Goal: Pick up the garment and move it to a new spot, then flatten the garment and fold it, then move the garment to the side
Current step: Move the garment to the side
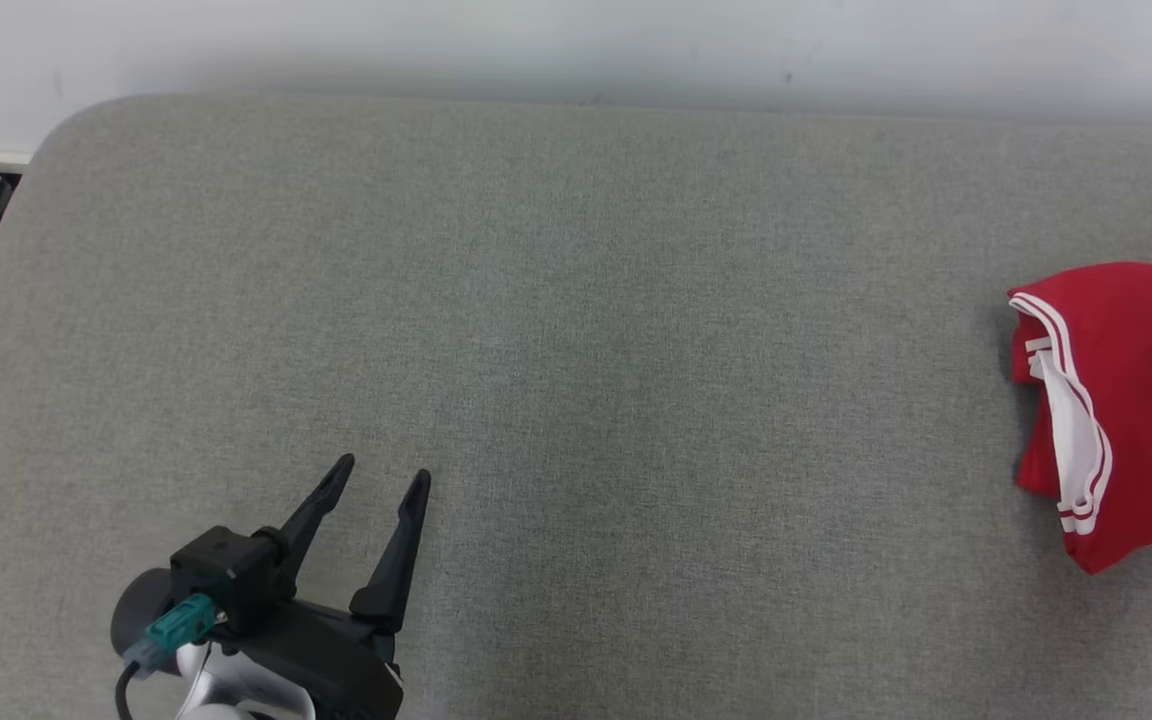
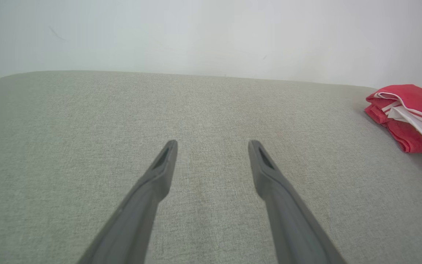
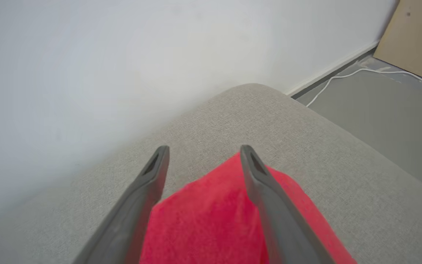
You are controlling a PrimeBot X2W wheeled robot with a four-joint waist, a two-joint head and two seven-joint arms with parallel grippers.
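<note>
Garment (image 1: 1136, 400) folded, lying at the right side of the desk (image 1: 576, 350), both claws apart.

In the head view the red garment with white trim sits as a compact, layered bundle near the desk's right edge, well apart from the left claw (image 1: 383, 470), which hovers over bare grey fabric at the lower left with its fingers spread and nothing between them. The right wrist view shows the right claw (image 3: 204, 147) just above the garment (image 3: 214, 220), near a rounded desk corner, fingers apart and not clamped on the cloth; whether they touch it I cannot tell. By the look of it, moving, flattening and folding are done and the garment is already at the side, so little seems left beyond drawing the right arm clear.
</note>
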